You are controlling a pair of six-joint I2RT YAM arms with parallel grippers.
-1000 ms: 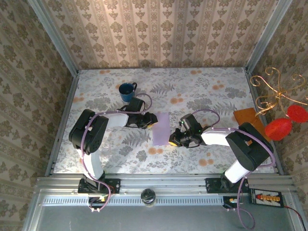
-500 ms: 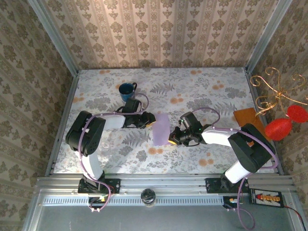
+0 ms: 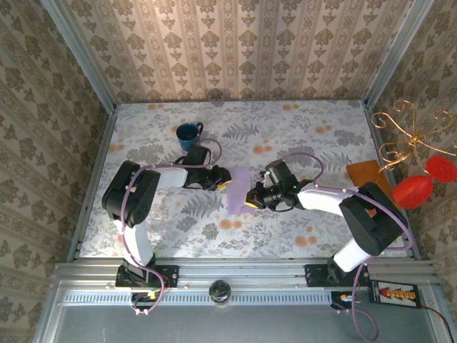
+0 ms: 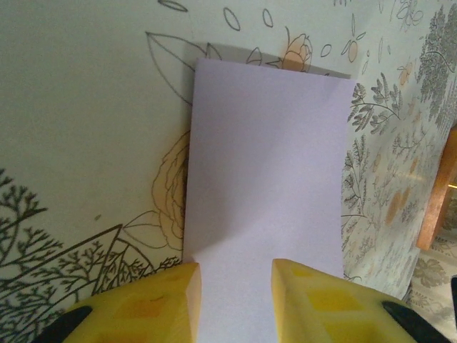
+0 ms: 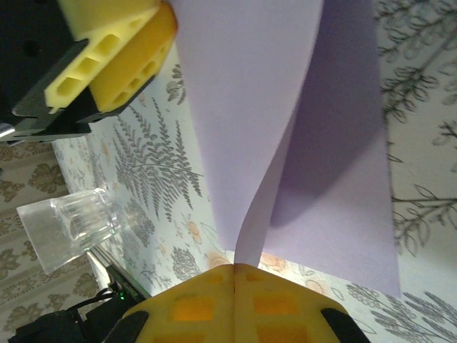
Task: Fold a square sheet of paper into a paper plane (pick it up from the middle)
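Observation:
The square sheet of paper (image 3: 238,189), pale lilac, lies mid-table as a narrow rectangle, not in the shape of a paper plane. My right gripper (image 3: 251,199) is shut on its right edge. In the right wrist view that gripper (image 5: 234,268) pinches the edge and holds one layer of the paper (image 5: 243,107) curled up over the part lying flat. My left gripper (image 3: 223,183) is at the sheet's left side. In the left wrist view its yellow fingers (image 4: 171,300) stand apart over the paper (image 4: 264,157), which lies flat on the cloth.
A blue mug (image 3: 189,134) stands behind the left arm. An orange-brown flat rectangle (image 3: 368,175) lies at the right edge, beside a gold stand with red ornaments (image 3: 420,187). A clear plastic cup (image 5: 68,225) stands near the left arm.
My right gripper has moved left and slightly back with the paper's edge, lifting that layer over the sheet. The left gripper has stayed at the sheet's left side.

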